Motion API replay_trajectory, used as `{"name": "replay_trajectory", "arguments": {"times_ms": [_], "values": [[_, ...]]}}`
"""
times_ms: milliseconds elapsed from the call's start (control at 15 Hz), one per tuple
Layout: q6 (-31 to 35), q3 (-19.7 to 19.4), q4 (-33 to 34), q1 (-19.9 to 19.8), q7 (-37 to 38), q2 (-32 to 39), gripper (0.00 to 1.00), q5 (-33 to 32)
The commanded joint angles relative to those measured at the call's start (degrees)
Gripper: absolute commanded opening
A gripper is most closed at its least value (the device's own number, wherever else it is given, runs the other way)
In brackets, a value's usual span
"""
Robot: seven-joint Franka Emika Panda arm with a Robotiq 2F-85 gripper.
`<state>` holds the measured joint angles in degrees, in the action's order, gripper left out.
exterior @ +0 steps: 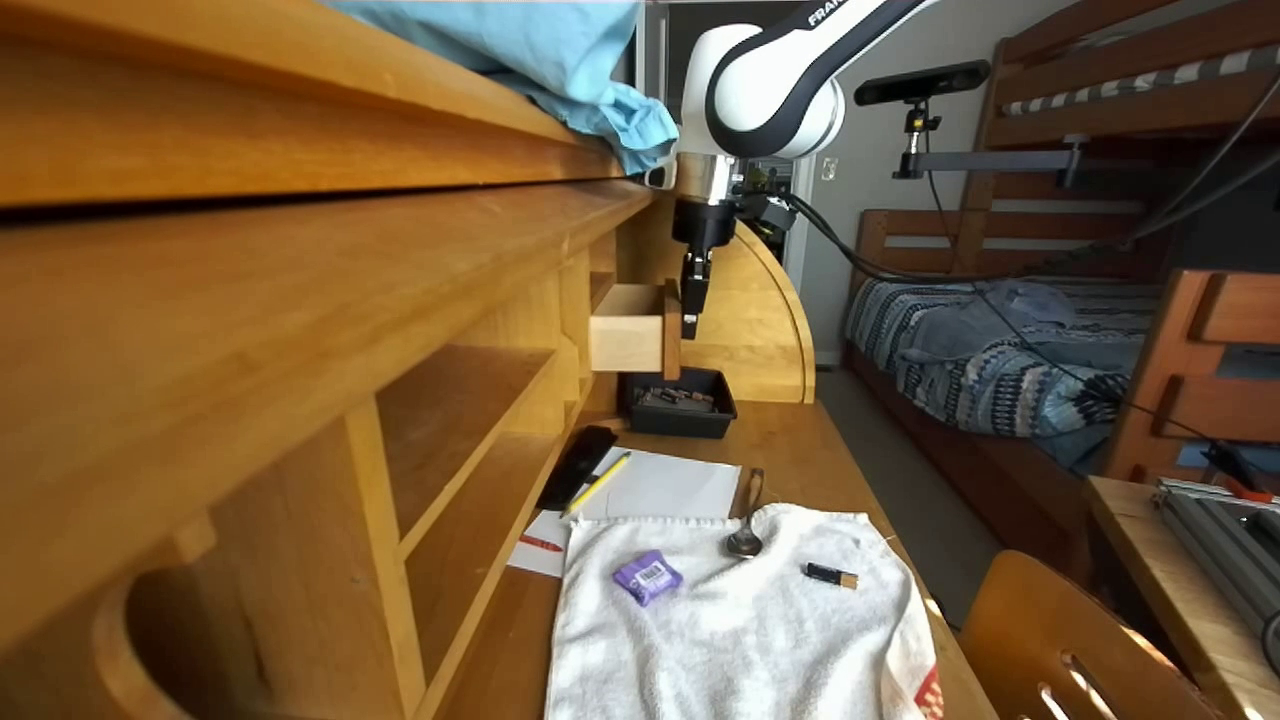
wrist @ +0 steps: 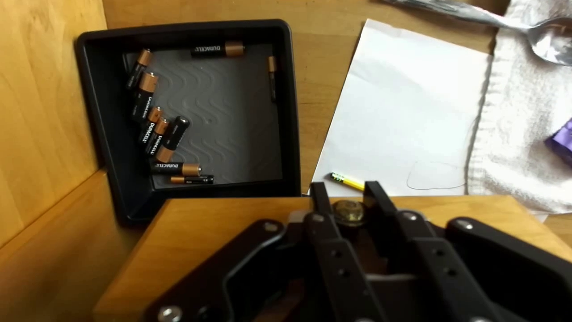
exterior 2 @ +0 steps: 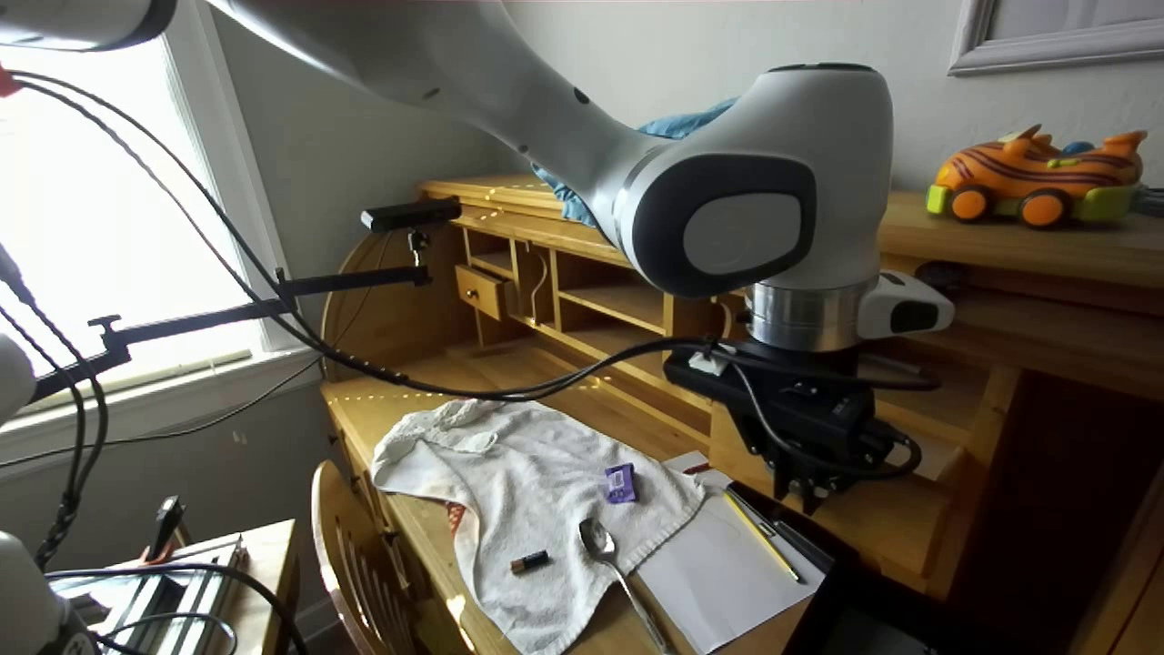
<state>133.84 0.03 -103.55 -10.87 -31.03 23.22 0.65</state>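
My gripper [wrist: 345, 184] points down at the small wooden drawer [exterior: 628, 343], its two black fingers closed in on either side of the round brass-coloured knob [wrist: 348, 212]. The knob appears to touch both fingers. In an exterior view the drawer is pulled out of the desk hutch, its front [exterior: 671, 330] right beside the fingertips. Below it on the desk is a black tray [wrist: 295, 134] with several Duracell batteries [wrist: 172, 138] inside. The drawer front hides part of the tray in the wrist view. What lies inside the drawer is not visible.
A white towel [exterior: 720, 640] bears a purple packet [exterior: 648, 577], a battery [exterior: 831, 575] and a spoon's bowl [exterior: 744, 542]. White paper [exterior 2: 718, 582] with a yellow pencil [exterior 2: 764, 539] lies beside it, near a black case [exterior: 578, 468]. Hutch shelves [exterior: 470, 400] line one side; a chair [exterior: 1080, 640] stands opposite.
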Motion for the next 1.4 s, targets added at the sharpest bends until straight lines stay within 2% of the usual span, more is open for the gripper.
{"name": "replay_trajectory", "arguments": {"times_ms": [0,933,1333], "values": [[2.8,0.9,3.4,-0.2,0.3,6.0,0.06,1.7],[0.5,-0.2,9.5,-0.4,0.3,10.0,0.06,0.1],[-1.2,1.6,11.2,-2.2,-2.0,10.6,0.06,4.7]]}}
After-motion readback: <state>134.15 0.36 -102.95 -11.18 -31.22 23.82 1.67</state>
